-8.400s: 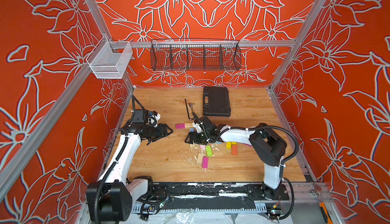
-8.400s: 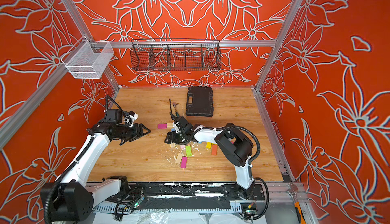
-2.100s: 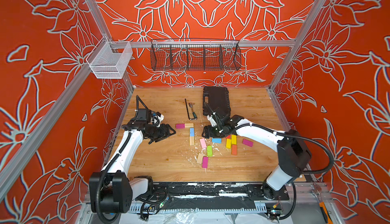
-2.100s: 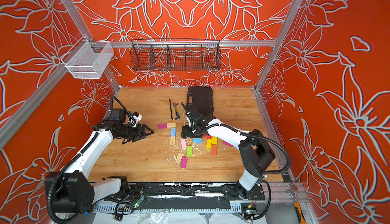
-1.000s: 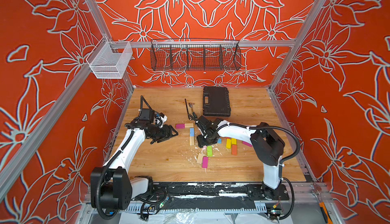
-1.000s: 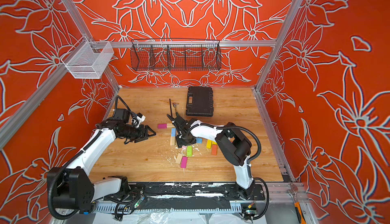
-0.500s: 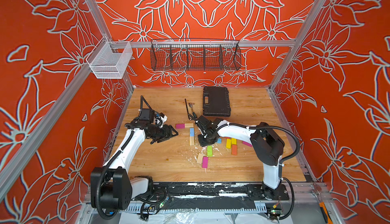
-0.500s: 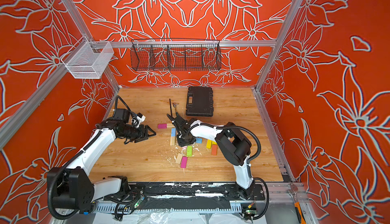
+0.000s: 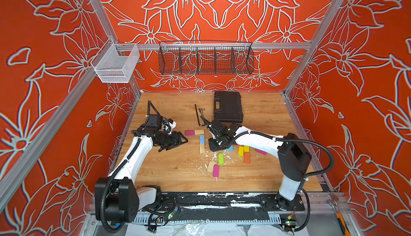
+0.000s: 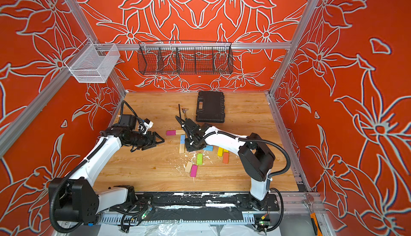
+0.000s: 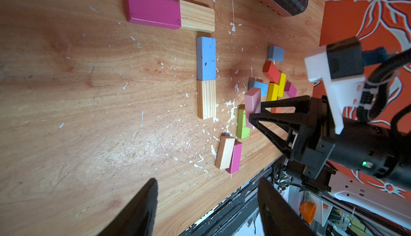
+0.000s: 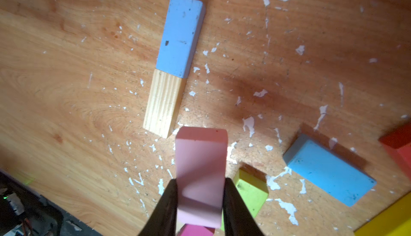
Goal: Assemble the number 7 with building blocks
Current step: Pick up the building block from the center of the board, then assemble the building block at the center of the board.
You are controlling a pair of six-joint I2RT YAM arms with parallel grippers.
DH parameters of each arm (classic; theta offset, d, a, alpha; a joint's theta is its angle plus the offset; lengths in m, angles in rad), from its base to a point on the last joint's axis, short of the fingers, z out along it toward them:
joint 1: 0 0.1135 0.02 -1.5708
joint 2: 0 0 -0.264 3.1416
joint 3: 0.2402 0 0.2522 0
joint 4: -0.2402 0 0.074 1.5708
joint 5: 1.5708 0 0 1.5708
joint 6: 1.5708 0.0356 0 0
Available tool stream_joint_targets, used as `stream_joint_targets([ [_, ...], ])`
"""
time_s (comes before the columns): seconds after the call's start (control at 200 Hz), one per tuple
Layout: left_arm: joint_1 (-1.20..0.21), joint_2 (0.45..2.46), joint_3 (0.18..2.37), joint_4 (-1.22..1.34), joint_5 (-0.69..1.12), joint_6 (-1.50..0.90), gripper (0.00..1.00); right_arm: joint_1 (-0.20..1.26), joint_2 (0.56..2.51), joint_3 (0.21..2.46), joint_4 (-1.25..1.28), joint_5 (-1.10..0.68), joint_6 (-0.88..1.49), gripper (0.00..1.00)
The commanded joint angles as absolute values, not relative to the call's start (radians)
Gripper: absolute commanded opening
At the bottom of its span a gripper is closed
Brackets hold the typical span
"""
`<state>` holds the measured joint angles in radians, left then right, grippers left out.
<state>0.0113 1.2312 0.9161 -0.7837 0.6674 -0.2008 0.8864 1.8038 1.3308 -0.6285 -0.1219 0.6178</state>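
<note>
**Right end effector** (image 12: 200,186): clenched on the long sides of the pink block (image 12: 201,157). The block's free end is up off the table, clear of the open end of the lower wood block (image 12: 164,103).

**Number 7** (image 9: 201,139): the lower wood block and the blue block (image 12: 180,37) lie end to end as the stem. The magenta block (image 11: 153,9) and the upper wood block (image 11: 196,17) make the bar.

**Green block** (image 12: 251,188): on the table (image 11: 89,112), just beside the pink block.

**Left end effector** (image 11: 206,179): released and empty, hanging near the magenta block.
</note>
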Motion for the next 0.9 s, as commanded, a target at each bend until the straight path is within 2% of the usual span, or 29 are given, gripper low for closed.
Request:
stream_joint_targets([
  [0.0,0.006,1.207,0.912,-0.790,0.684,-0.183,0.69,0.932,1.766,1.309,-0.604,-0.158,0.713,0.31],
  [0.23,0.007,1.196,0.910,-0.787,0.692,-0.184,0.69,1.032,1.785,1.253,-0.531,-0.155,0.863,0.31],
  [0.425,0.006,1.193,0.911,-0.785,0.701,-0.180,0.69,1.037,1.847,1.240,-0.464,-0.151,0.935,0.30],
  [0.896,0.006,1.189,0.912,-0.787,0.703,-0.178,0.69,1.035,1.952,1.301,-0.477,-0.121,0.970,0.31],
])
